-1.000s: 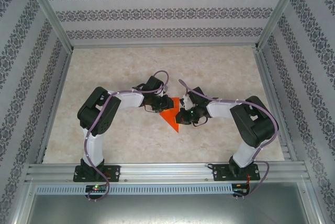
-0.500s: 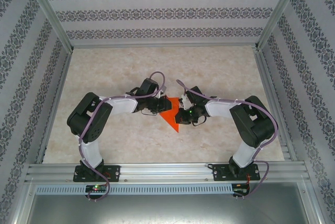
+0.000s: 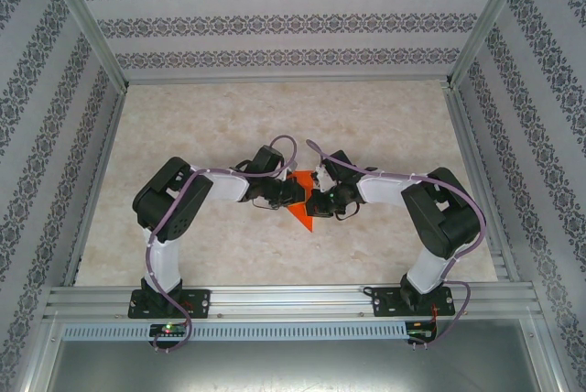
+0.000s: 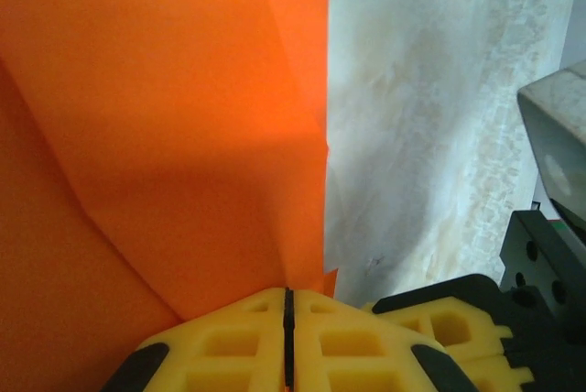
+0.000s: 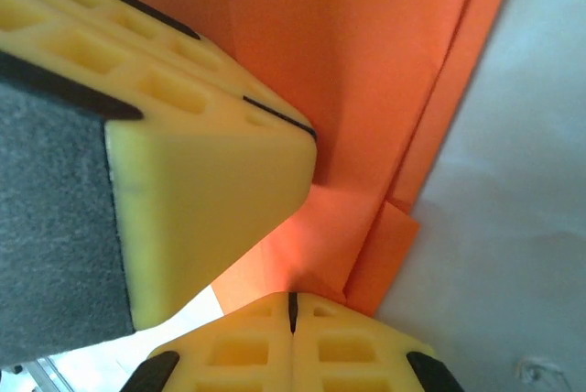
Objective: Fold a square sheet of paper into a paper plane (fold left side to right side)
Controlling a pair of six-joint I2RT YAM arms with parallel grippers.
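Observation:
The square sheet of paper point(image 3: 305, 212) is bright orange-red and folded into a narrow triangle that points toward the near edge, at the middle of the table. My left gripper point(image 3: 294, 190) is shut on its left layer, and the paper point(image 4: 183, 117) runs straight into the closed yellow pads point(image 4: 229, 342). My right gripper point(image 3: 317, 196) is shut on the paper's right edge. In the right wrist view, stacked layers of paper point(image 5: 366, 71) enter the closed pads point(image 5: 357, 351). The left gripper's yellow fingers point(image 5: 201, 163) lie over the paper just beside them.
The marbled beige table point(image 3: 385, 117) is boxed in by patterned walls and aluminium posts. A metal rail point(image 3: 293, 299) with both arm bases runs along the near edge. The two grippers sit almost tip to tip, with the right gripper's fingers point(image 4: 449, 328) close beside the left one.
The left arm has shifted toward the near edge, and its jaws have closed on the paper. The visible paper has become narrower. The right gripper has stayed shut in place.

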